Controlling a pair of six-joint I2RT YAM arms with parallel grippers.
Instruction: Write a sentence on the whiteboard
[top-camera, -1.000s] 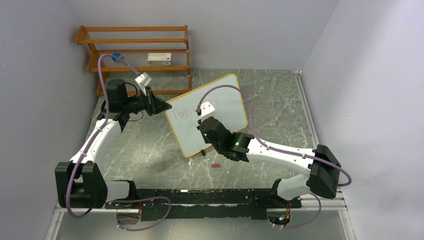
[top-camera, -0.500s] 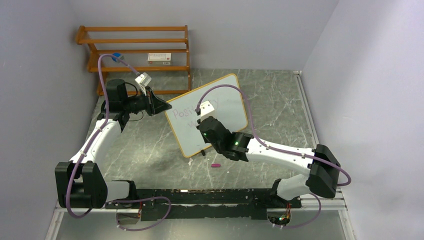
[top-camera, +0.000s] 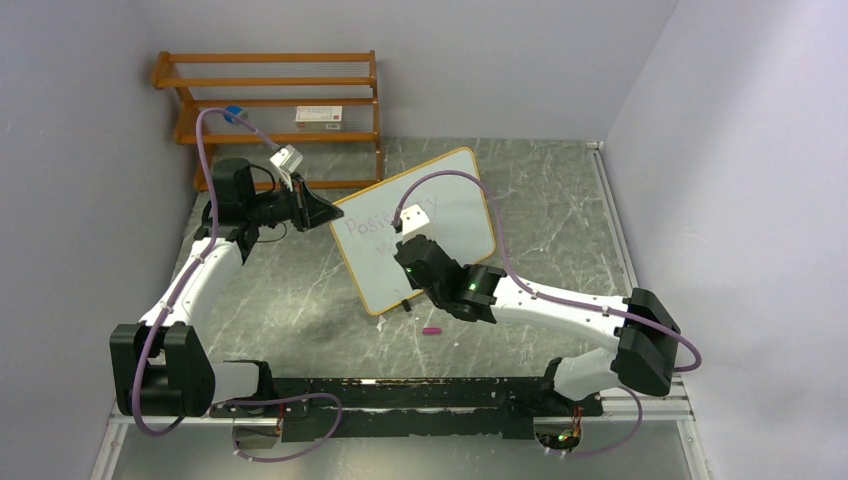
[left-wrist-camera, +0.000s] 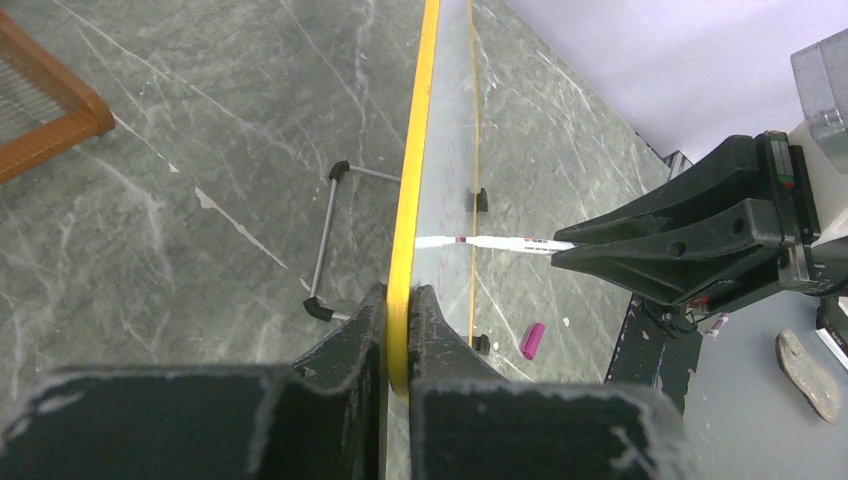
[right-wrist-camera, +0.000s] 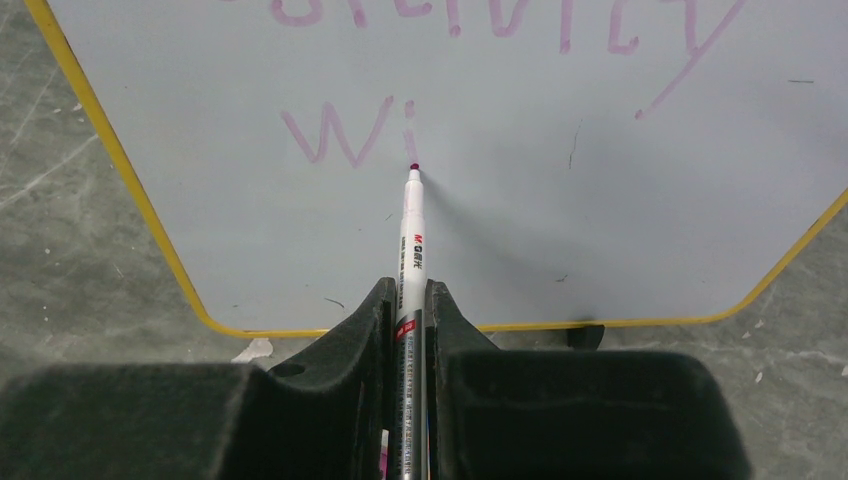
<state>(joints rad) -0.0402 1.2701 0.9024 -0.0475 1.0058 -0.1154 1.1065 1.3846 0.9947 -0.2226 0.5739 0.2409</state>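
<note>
Our left gripper (left-wrist-camera: 400, 305) is clamped on the whiteboard (left-wrist-camera: 413, 150) edge. Our right gripper (right-wrist-camera: 408, 300) pinches a white marker (right-wrist-camera: 411, 230), tip at the sentence (right-wrist-camera: 345, 135), below "Wi".

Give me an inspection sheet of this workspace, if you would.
Surface: grey marbled table.
Job's things: whiteboard upright; sentence unfinished, top line partly cut off, "wi" below; marker tip at the board under the "i".
Clutter: purple cap on the table by the board's foot.
Grippers: left gripper shut on the whiteboard's edge; right gripper shut on the marker.
Cables: purple cables loop off both arms, one arcing before the board.
Surroundings: wooden shelf holding a box; grey walls.
</note>
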